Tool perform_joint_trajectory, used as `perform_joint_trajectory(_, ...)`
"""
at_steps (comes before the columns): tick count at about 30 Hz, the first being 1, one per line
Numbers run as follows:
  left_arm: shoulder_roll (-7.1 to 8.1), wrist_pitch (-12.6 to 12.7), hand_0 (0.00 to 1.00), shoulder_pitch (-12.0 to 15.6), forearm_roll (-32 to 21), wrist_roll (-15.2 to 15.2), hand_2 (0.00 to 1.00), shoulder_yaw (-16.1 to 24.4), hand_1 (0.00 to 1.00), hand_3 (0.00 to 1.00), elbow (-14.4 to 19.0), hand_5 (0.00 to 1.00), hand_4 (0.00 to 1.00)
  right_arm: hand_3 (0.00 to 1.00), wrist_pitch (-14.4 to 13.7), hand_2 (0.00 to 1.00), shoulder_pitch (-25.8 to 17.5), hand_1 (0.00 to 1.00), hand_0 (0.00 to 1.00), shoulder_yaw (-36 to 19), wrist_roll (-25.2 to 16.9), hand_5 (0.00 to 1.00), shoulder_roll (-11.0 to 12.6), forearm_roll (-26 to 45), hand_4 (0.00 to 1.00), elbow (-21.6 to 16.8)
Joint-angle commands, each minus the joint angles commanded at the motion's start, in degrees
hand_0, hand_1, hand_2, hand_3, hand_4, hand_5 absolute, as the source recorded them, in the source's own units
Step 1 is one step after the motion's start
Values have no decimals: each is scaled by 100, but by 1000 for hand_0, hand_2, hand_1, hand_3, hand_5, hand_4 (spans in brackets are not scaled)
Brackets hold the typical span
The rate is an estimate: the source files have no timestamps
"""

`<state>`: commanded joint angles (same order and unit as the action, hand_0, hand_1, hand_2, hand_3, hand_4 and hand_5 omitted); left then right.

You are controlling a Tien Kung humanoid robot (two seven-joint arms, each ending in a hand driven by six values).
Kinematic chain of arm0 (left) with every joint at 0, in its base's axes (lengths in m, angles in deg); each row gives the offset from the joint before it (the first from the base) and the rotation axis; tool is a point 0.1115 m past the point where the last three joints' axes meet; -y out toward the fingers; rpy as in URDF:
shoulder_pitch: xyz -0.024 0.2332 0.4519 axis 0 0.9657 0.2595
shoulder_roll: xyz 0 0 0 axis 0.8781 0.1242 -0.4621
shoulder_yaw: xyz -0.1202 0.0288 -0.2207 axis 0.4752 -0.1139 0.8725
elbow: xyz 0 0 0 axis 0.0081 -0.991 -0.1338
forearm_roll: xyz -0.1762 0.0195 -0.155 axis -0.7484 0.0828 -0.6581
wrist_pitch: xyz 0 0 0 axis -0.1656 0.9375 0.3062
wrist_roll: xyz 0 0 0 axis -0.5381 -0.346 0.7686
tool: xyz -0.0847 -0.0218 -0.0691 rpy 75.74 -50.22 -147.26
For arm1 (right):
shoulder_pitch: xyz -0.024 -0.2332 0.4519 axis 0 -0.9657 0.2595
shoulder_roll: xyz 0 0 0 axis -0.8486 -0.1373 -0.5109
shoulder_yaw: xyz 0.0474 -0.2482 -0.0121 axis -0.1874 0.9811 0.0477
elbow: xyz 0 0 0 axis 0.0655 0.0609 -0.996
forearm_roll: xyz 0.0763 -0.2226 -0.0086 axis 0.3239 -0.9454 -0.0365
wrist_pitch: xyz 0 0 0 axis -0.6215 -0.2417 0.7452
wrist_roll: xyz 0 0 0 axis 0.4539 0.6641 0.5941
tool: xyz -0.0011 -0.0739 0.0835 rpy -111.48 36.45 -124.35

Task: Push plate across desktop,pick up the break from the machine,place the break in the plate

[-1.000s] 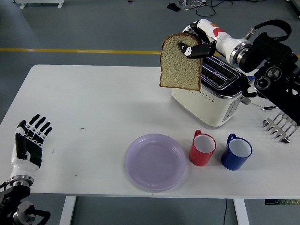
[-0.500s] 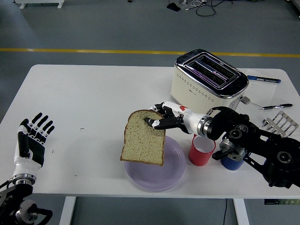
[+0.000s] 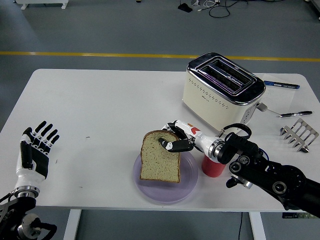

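Lilac plastic plate (image 3: pixel 150 187), near edge of white table (image 3: pixel 100 110), centre-right: now occupied above by the bread slice (image 3: pixel 160 163).

Bread slice: one slice, pale crumb with brown crust, hanging upright with its lower edge at or just over the plate; whether it touches cannot be told. A second ago it was up beside the toaster; half a second ago it hung tilted over the plate's left rim. It has since dropped lower and come more squarely over the plate.

Right hand (image 3: pixel 176 141): pinching the slice at its top right corner, thumb and fingers closed on the crust. The arm reaches in low from the right, across the red mug (image 3: pixel 214 167).

Left hand (image 3: pixel 34 150): resting at the table's left edge, fingers spread, holding nothing, unchanged.

Toaster (image 3: pixel 224 92): cream and chrome, both slots empty.

Status: pick-up done, placement nearly done. Judged remaining: lay the slice flat and release. Risk: an upright release may tip the slice off the rim.
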<state>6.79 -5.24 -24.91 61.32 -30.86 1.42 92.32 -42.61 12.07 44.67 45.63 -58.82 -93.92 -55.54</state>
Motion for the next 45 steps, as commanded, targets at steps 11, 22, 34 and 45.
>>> perform_joint_trajectory(11, -2, 7, 774, -13, 0, 2, 782, 2, 745, 751, 2, 998, 511, 439, 36, 402, -92, 348, 344, 261, -271, 2, -123, -165, 365, 466)
perform_joint_trajectory(22, -11, 17, 774, -14, -3, 4, 782, -7, 745, 751, 4, 998, 512, 488, -120, 455, -73, 401, 336, 425, -589, 38, -273, -952, 474, 852)
perform_joint_trajectory(34, -11, 29, 773, -16, -16, -15, 782, 7, 744, 751, 38, 998, 513, 723, -204, 619, -26, 636, 625, 496, -842, 214, -359, -1919, 658, 1151)
perform_joint_trajectory(45, -10, 42, 774, 0, -20, -30, 781, -9, 744, 751, 36, 998, 509, 909, -538, 840, -34, 803, 839, 418, -949, 263, -375, -2547, 732, 1275)
